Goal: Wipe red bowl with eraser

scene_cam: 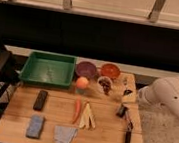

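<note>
Right of red bowl [110, 69] | hand [126, 94]; outline unclear; eraser [40, 100] well apart

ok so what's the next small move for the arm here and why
Probably swing the claw across toward the eraser. The claw sits at the right side of the table, near the red bowl, while the eraser lies untouched on the view's left, in front of the green tray; it needs picking up before any wiping.
</note>
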